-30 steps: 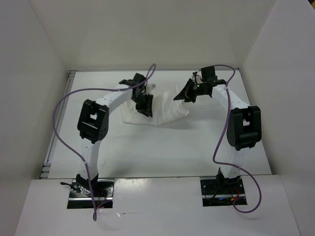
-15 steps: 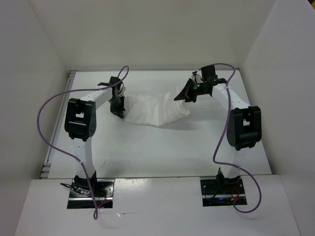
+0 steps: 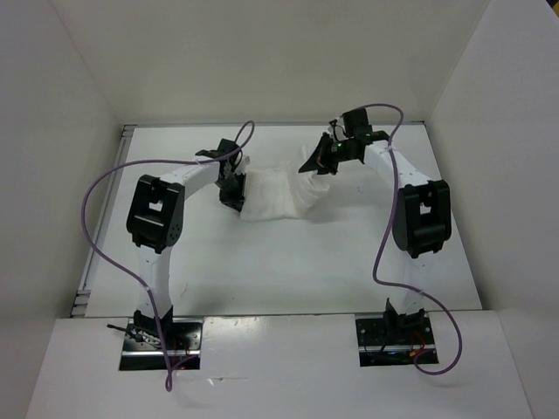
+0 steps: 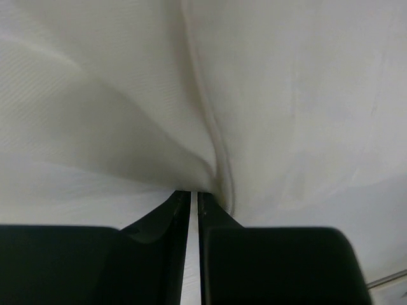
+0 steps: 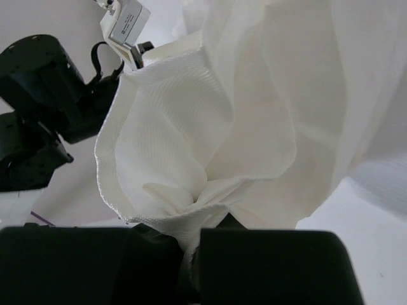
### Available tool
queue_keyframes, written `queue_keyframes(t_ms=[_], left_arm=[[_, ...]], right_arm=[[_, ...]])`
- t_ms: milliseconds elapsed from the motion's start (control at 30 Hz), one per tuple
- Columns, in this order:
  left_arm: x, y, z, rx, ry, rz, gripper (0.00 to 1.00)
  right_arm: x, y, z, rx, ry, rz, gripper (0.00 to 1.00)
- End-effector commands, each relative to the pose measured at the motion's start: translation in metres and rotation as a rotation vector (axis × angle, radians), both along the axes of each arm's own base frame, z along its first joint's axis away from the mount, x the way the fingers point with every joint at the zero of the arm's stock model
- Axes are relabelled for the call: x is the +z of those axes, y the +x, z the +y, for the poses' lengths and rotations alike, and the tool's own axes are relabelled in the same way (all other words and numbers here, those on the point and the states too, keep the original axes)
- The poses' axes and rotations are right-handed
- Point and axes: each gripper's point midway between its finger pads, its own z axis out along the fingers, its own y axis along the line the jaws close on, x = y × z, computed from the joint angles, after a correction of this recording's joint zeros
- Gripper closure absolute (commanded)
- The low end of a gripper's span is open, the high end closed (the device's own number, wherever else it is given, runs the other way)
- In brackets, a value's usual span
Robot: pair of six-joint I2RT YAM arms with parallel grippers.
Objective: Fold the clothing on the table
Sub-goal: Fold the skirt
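Looking at the clothing (image 3: 275, 194) bunched toward the far side of the table (image 3: 288, 262), pinched at one end by the nearly closed left gripper (image 3: 234, 190), wadded at the other in the closed right gripper (image 3: 319, 164). Probably holding both ends to bring the lifted right end toward the left one.

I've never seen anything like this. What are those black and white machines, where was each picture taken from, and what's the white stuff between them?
Those are two robot arms bolted at the near edge of the table. The wide picture comes from a camera above and behind them. The two close-ups come from a camera on each wrist. On the table lies one wrinkled white garment, the clothing, which is to be folded. The left tool pinches its left end, and the right tool is closed on its bunched right end.
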Motion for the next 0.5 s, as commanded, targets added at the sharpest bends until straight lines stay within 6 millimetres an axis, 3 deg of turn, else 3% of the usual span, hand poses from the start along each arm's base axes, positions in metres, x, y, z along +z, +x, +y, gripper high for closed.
queue_keyframes(t_ms=[0,133,300,433,467], left_arm=[[-0.01,-0.012,-0.027,-0.034,-0.066,0.043,0.86],[-0.009,-0.019,-0.041,-0.069,-0.074,0.047,0.86],[-0.008,-0.021,-0.04,-0.069,-0.074,0.047,0.86],[-0.002,-0.022,-0.04,-0.07,-0.077,0.037,0.86],[-0.006,-0.024,-0.039,-0.07,-0.076,0.041,0.86]], right_arm=[[0.008,0.005,0.026,0.025,0.003,-0.015,1.0],[0.008,0.013,0.042,0.04,0.015,-0.021,1.0],[0.007,0.019,0.08,0.091,0.042,-0.023,1.0],[0.0,0.023,0.104,0.125,0.047,-0.021,0.97],[-0.011,0.025,0.105,0.124,0.039,0.002,0.96]])
